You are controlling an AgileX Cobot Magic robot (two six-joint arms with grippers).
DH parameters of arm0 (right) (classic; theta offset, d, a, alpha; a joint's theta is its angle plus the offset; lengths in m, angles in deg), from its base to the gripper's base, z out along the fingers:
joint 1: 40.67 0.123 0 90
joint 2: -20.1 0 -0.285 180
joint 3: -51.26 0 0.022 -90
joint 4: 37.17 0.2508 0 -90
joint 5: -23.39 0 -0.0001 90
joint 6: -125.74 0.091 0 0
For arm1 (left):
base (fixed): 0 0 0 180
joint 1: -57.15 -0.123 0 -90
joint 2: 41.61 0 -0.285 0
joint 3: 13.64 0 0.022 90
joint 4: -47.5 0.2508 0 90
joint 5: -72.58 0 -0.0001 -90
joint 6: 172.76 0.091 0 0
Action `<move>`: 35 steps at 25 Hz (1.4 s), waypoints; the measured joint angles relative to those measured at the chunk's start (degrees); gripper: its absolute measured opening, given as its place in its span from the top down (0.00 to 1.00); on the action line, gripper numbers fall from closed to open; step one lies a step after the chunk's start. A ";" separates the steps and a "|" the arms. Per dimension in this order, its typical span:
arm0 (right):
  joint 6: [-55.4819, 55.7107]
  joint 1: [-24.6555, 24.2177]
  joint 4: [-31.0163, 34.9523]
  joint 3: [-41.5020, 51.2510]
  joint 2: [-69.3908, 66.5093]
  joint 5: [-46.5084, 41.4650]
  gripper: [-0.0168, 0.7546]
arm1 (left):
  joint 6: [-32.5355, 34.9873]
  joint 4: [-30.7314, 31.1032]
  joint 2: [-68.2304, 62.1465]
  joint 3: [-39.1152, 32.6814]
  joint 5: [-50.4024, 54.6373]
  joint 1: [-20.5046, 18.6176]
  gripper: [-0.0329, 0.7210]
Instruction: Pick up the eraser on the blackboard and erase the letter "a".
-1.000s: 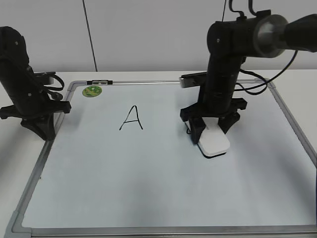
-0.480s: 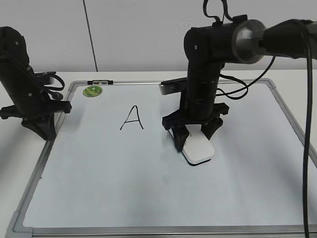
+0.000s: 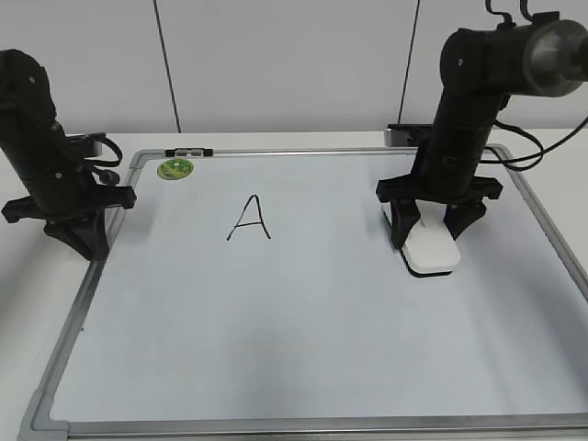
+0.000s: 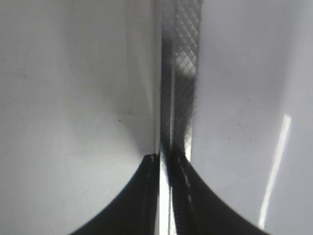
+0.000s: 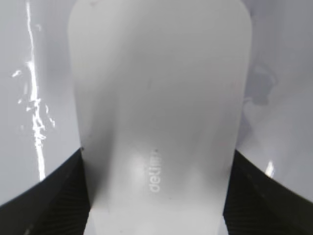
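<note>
The white eraser (image 3: 432, 248) lies flat on the blackboard (image 3: 276, 331), right of its middle. My right gripper (image 3: 430, 237) is shut on the eraser's sides and points straight down. In the right wrist view the eraser (image 5: 156, 98) fills the frame between the dark fingers (image 5: 54, 196), with faint print on top. A black capital "A" (image 3: 248, 219) stands left of centre. No small letter "a" shows in any view. A faint grey smear (image 5: 259, 88) lies on the board beside the eraser. My left gripper (image 3: 78, 241) is shut on the board's left frame (image 4: 183, 73).
A round green magnet (image 3: 175, 168) sits at the board's far left corner. A small black-and-silver item (image 3: 186, 152) lies on the far frame. The board's metal frame (image 3: 542, 220) runs close to the right of the eraser. A white wall stands behind.
My right gripper slid the eraser left across the board, then swept it back right, past where it was a second ago. The left arm has not moved.
</note>
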 joint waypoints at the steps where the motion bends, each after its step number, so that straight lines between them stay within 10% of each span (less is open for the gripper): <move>1: 0.00 -0.09 0.26 0.00 0.00 0.00 0.30 | 0.00 -0.11 0.00 0.00 0.00 0.00 0.88; 18: -4.73 0.60 6.26 -2.34 16.59 2.26 0.31 | 0.11 0.63 0.00 0.00 0.40 0.00 0.87; 35: 1.03 -8.04 -5.72 33.75 33.76 11.99 0.31 | 0.21 0.71 0.00 0.00 0.56 0.00 0.86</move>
